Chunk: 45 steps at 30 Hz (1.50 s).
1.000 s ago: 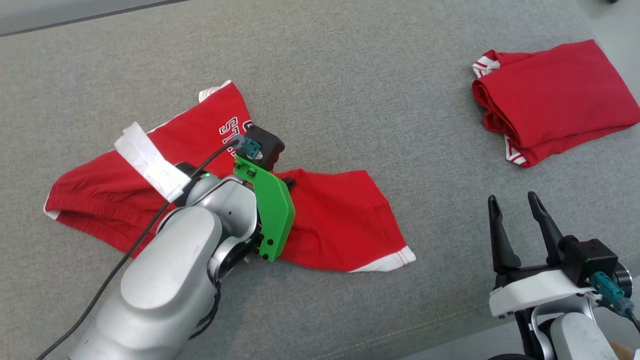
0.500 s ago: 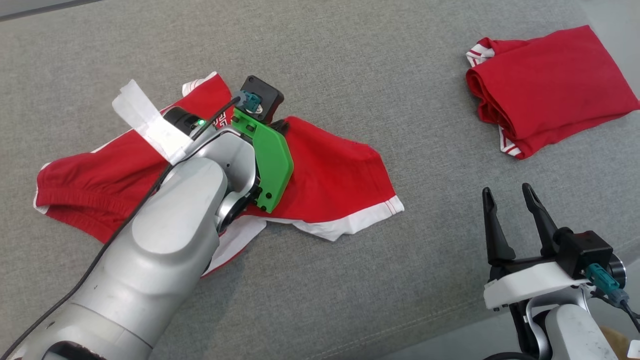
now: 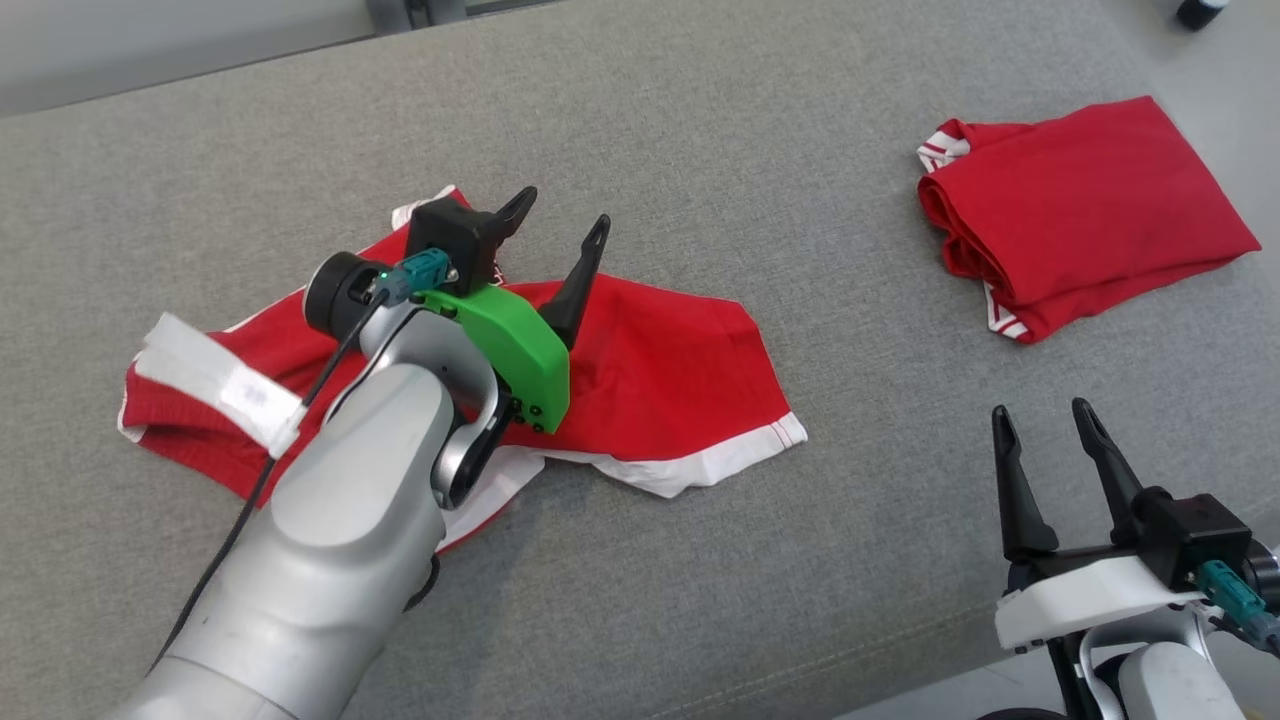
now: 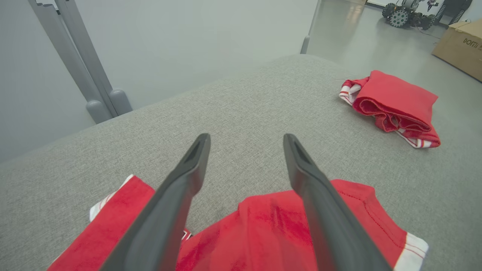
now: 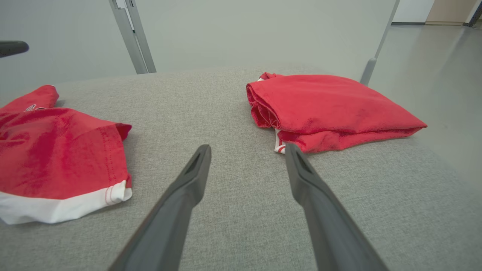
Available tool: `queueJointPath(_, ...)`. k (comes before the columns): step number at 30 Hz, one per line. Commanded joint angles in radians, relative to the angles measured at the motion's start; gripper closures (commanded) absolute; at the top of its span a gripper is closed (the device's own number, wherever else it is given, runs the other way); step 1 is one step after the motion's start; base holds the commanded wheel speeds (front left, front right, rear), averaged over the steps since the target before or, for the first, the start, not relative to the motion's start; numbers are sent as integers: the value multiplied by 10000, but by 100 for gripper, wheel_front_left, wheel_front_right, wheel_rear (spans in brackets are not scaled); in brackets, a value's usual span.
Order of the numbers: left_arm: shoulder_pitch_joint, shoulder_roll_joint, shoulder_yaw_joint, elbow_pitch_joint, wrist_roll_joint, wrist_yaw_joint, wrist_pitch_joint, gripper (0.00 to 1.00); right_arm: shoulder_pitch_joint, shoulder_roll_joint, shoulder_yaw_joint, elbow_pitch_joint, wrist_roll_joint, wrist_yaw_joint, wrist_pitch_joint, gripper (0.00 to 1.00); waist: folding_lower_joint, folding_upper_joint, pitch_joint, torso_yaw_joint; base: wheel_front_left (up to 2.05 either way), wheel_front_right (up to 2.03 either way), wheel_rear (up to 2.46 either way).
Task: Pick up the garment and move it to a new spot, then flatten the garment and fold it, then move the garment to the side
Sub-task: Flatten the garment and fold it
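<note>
A red garment (image 3: 660, 380) with white hems lies partly doubled over on the grey cushion (image 3: 760, 150), its hem pointing right; it also appears as the garment (image 4: 286, 229) and the garment (image 5: 56, 154). My left gripper (image 3: 562, 218) hovers just above its upper middle, open, nothing between the fingers; in the left wrist view the left gripper (image 4: 246, 140) points past the cloth's far edge. My right gripper (image 3: 1042, 414) stands open at the lower right, off the cloth, and the right gripper (image 5: 247, 148) has bare cushion ahead of it.
A second red garment (image 3: 1085, 215), folded, lies at the far right near the cushion's edge; folded garment (image 4: 391, 105), (image 5: 331, 109). Grey posts (image 4: 75, 64) stand behind the cushion. On the floor beyond are a cardboard box (image 4: 459, 49) and a wheeled device (image 4: 401, 15).
My left gripper, shut on the cloth a moment ago, has opened and lifted off it. The right part of the garment now lies drawn a little toward the back, still stretching out to the right. The head camera shifted a little.
</note>
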Motion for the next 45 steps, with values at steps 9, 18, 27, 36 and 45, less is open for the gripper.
queueJointPath(9,2544,1152,571,-2604,-259,1236,-1007,0,591,-450,-332,-989,-253,-16,-27,0,0,0,-1417,1293,0,0,0)
queueJointPath(18,6060,2366,1376,-4863,-527,2678,-1738,0,1051,-706,-237,-1662,-342,-16,-25,0,0,0,-2161,2028,0,0,0)
queueJointPath(27,8844,2533,2980,-5940,-172,3168,-1957,0,1558,-784,-367,-1340,-447,-16,-25,0,0,0,-2394,2530,0,0,0)
queueJointPath(36,10540,1676,4964,-5923,732,1891,-1955,0,1863,-768,-264,-486,-498,-16,-25,0,0,0,-2794,2557,0,0,0)
queueJointPath(45,10869,723,6332,-5606,1504,607,-1956,0,1959,-597,-294,-112,-468,-16,-27,0,0,0,-2907,2516,0,0,0)
